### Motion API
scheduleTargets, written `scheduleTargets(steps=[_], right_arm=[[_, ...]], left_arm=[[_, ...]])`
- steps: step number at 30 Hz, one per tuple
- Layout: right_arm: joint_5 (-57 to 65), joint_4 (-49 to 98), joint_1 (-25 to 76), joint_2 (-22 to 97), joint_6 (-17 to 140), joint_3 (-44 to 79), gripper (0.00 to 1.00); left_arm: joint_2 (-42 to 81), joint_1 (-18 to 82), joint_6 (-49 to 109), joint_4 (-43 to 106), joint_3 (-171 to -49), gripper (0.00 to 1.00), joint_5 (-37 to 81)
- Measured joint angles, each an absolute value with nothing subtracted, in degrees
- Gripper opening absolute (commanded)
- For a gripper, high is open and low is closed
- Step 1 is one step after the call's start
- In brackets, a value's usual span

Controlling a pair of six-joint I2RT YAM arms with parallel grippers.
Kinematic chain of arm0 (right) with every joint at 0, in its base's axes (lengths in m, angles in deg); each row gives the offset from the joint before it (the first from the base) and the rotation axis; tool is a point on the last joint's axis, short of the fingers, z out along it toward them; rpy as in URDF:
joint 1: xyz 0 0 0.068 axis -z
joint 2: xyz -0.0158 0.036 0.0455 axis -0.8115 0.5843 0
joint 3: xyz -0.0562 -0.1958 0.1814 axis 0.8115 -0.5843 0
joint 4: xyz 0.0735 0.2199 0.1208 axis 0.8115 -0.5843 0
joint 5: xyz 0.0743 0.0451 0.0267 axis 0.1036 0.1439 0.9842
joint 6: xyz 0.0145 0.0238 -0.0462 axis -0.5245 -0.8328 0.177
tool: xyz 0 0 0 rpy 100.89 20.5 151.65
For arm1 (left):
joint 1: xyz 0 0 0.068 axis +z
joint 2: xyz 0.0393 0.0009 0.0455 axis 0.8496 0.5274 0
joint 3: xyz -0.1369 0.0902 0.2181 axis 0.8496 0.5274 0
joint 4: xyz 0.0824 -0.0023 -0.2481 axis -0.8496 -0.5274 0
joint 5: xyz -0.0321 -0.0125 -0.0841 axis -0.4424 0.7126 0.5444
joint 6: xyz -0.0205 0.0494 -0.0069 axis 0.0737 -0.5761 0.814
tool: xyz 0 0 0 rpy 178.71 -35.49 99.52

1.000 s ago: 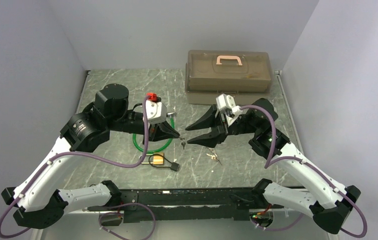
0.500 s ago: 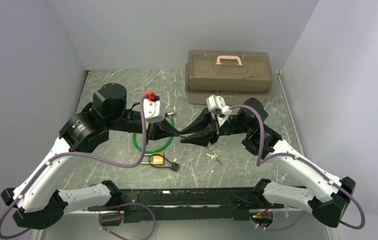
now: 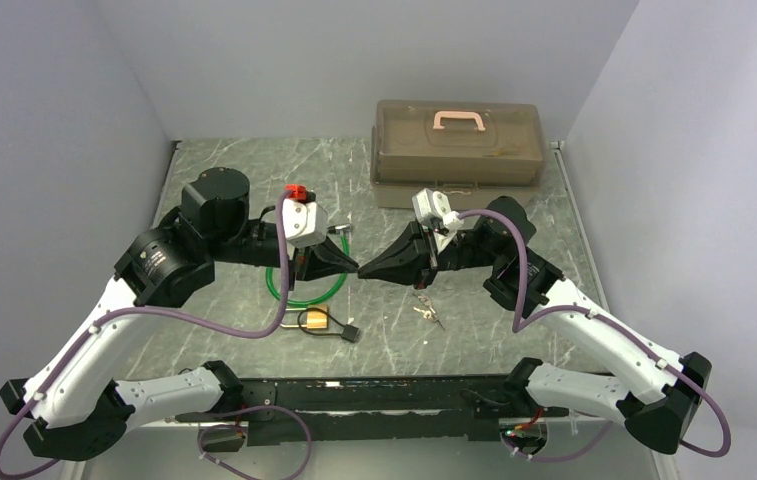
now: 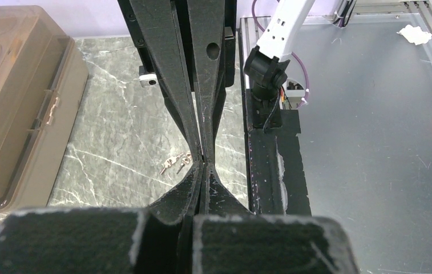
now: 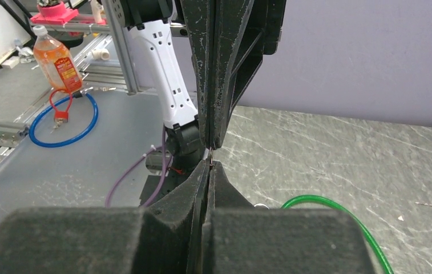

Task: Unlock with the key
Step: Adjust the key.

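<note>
Left tool and right tool clenched, tip to tip; key lies flat — long axis diagonal.

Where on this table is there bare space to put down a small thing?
Bare marble lies at the back left, between the toolbox and the left wall, and in the near strip between the bunch of keys and the black base rail. The middle is crowded: the left gripper and right gripper meet tip to tip near the green cable loop and brass padlock.
</note>
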State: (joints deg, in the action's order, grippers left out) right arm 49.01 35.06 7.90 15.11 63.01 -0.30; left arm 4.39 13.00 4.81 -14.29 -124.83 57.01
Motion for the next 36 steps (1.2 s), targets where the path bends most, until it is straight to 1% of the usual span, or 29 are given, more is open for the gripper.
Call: scheduleTargets(steps=[2,3,4,5,6,7,8,9,10,14,18,21,27,31,36], right_arm=[[48.9,35.1,7.9,15.1,63.0,-0.3,0.00],[48.8,35.1,7.9,15.1,62.9,-0.3,0.00],[48.7,35.1,7.9,15.1,62.9,-0.3,0.00],[48.6,35.1,7.9,15.1,62.9,-0.3,0.00],[48.3,35.1,7.9,15.1,62.7,-0.3,0.00],[48.0,34.9,7.9,15.1,62.6,-0.3,0.00],[47.8,34.6,7.9,15.2,62.4,-0.3,0.00],[47.6,34.2,7.9,15.3,62.4,-0.3,0.00],[47.4,33.8,7.9,15.4,62.3,-0.2,0.00],[46.2,31.2,7.9,15.7,62.3,-0.1,0.00],[44.5,27.2,7.9,15.9,62.7,0.4,0.00],[43.3,24.1,7.9,15.9,63.0,0.9,0.00],[40.1,19.0,7.9,14.2,62.9,0.1,0.00],[37.4,17.5,7.9,10.5,62.3,-2.1,0.00],[34.3,16.9,8.0,6.1,61.4,-4.2,0.00]], left_arm=[[4.4,13.1,4.8,-14.2,-124.8,0.00,57.0],[4.4,13.1,4.9,-14.2,-124.8,0.07,56.9],[4.3,13.1,4.9,-14.1,-124.8,0.24,56.8],[4.3,13.1,4.9,-14.1,-124.8,0.45,56.6],[4.3,13.2,4.9,-13.9,-124.8,0.57,56.4],[4.2,13.2,5.1,-13.7,-124.8,0.66,56.2],[4.1,13.2,5.6,-13.5,-124.9,0.80,56.0],[4.1,13.4,5.8,-13.3,-125.1,0.89,55.8],[4.0,13.5,5.9,-13.1,-125.3,0.92,55.6],[3.6,14.4,6.4,-13.1,-126.1,0.99,54.6],[3.2,15.9,5.5,-14.2,-126.6,1.00,53.7],[2.6,18.3,2.2,-16.0,-124.4,0.99,52.6],[3.3,26.5,-12.9,-22.2,-108.1,0.99,52.0],[8.2,27.0,-23.9,-25.1,-97.9,0.99,51.2],[10.6,24.8,-34.1,-23.8,-89.0,0.99,49.3]])
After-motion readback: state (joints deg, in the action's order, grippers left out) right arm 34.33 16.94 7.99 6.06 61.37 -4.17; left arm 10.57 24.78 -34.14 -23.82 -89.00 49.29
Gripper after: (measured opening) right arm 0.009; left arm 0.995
